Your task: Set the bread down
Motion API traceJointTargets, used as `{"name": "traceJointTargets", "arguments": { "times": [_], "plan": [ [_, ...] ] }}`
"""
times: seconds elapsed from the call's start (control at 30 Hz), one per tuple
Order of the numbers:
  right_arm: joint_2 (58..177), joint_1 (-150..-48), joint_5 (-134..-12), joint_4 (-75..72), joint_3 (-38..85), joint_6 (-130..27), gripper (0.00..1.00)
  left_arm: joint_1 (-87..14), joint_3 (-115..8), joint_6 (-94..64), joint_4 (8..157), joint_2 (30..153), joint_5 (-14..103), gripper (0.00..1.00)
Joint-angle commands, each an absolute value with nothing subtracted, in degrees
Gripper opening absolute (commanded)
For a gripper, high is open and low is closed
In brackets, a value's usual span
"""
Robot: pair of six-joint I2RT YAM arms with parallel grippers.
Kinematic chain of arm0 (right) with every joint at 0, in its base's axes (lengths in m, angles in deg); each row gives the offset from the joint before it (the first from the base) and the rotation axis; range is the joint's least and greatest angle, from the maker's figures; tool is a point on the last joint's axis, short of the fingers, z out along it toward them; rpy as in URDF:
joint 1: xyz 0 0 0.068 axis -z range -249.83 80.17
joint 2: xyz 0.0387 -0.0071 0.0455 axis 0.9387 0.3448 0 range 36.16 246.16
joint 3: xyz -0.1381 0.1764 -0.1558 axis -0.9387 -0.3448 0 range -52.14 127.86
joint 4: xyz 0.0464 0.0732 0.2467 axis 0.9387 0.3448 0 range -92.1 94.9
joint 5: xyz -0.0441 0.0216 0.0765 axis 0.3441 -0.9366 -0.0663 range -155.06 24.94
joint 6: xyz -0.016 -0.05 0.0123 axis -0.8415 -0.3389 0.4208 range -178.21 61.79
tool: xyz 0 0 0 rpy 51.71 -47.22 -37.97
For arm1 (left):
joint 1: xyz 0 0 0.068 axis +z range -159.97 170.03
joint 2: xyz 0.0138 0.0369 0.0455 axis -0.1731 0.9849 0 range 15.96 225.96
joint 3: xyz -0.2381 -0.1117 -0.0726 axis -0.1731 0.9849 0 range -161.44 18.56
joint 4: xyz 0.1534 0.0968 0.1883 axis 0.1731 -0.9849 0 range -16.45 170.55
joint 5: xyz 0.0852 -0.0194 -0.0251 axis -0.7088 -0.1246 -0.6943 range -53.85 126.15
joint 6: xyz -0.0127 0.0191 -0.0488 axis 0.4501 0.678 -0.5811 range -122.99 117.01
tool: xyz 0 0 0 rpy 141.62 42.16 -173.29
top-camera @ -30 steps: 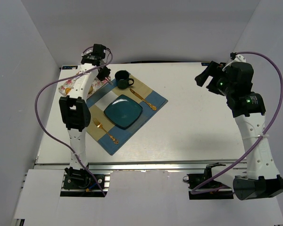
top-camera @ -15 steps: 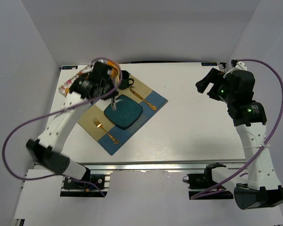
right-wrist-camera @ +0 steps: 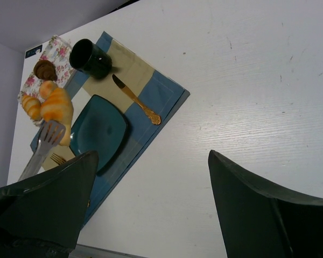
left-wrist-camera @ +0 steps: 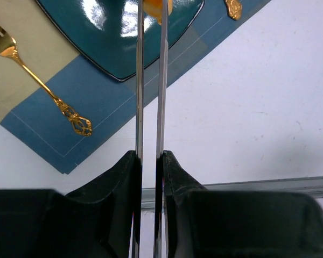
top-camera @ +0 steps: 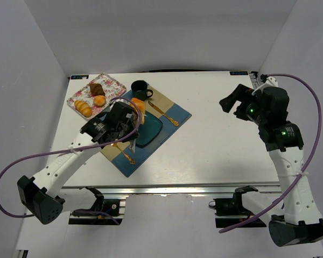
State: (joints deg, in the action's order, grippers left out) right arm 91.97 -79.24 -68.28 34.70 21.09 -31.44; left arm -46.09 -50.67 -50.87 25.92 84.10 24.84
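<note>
Golden-orange croissant (top-camera: pixel 139 107) with a ridged crust is up off the tray right now, pinched at the far end of a pair of long metal tongs (left-wrist-camera: pixel 139 80). From above it sits over the far-left edge of the square teal plate (top-camera: pixel 153 129), between that plate and the dark round cup (top-camera: pixel 139 87). Can't tell if it's touching the plate or just hanging over it.

The left gripper (left-wrist-camera: pixel 151 161) is clamped narrow on the tongs, so the two blades run almost parallel with a thin gap between them. One tong end looks forked from the right wrist view. The right gripper (right-wrist-camera: pixel 152 156) is way off on the other side of the white table (top-camera: pixel 231 145), with its jaws spread wide and nothing in them.

The plate is on a blue and tan cloth placemat (top-camera: pixel 180 114), and the cup stands at the mat's far corner. An ornate gold knife (top-camera: pixel 164 113) lies on the mat just right of the plate, and a matching gold fork (left-wrist-camera: pixel 78 122) lies on the mat to its left.

Over at the far left corner there's a pink floral rectangular tray (top-camera: pixel 110 83). It holds a dark brown pastry (top-camera: pixel 96 87), a small round orange bun (top-camera: pixel 99 100) and another golden pastry (top-camera: pixel 83 108).

As for writing, there's a little blue sticker (top-camera: pixel 238 73) on the table's far edge, but it's too small to read.
</note>
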Motion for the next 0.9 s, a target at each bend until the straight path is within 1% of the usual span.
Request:
{"name": "traceJointTargets", "arguments": {
  "times": [0.0,0.17,0.4,0.67,0.77,0.87],
  "plan": [
    [90.39,-79.50,-68.22,32.79,21.60,-32.01,0.89,-46.88,-48.51,-50.98,30.71,84.69,23.41,0.05],
    [90.03,-79.41,-67.78,33.24,21.43,-32.37,0.89,-46.88,-46.31,-52.38,30.63,85.05,19.81,0.05],
    [89.51,-79.50,-67.96,33.06,20.02,-32.37,0.89,-46.88,-40.16,-54.32,30.89,82.50,18.57,0.05],
    [89.60,-79.50,-68.48,32.88,19.41,-32.19,0.89,-46.88,-36.81,-54.67,32.91,82.76,19.36,0.06],
    [89.68,-79.41,-68.57,32.97,19.41,-32.01,0.89,-46.97,-36.99,-54.67,32.56,83.20,19.19,0.15],
    [89.60,-79.41,-68.57,32.97,19.32,-32.10,0.89,-46.88,-37.25,-54.67,31.60,83.11,18.75,0.28]
  ]
}}
